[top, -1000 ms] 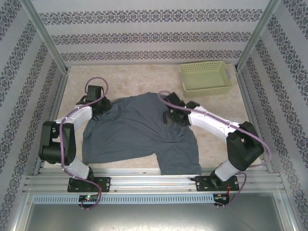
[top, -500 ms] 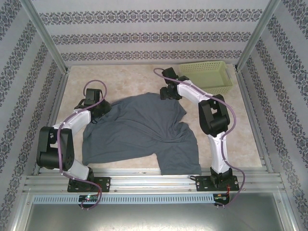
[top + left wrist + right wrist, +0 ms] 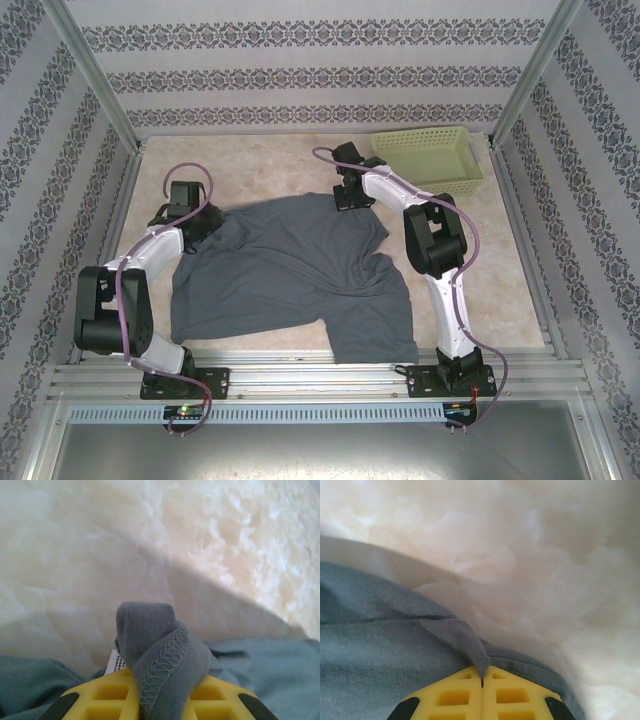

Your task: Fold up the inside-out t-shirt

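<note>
Jaws of the left gripper (image 3: 160, 692) stand nearly closed, clamping a bunched, stitched hem of the inside-out t-shirt (image 3: 290, 270). Jaws of the right gripper (image 3: 482, 682) are closed, apparently pinching a thin fold of its edge. The shirt lies spread on the table (image 3: 250, 165), gripped at its 10 and 1 o'clock. The light green basket (image 3: 425, 160) sits at its 2 o'clock.

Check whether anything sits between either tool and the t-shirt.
Nothing visible does. The left tool is shut on a bunched seam of the t-shirt at its far-left corner. The right tool pinches a thin fold at its far edge. The green basket stands apart at the far right.
</note>
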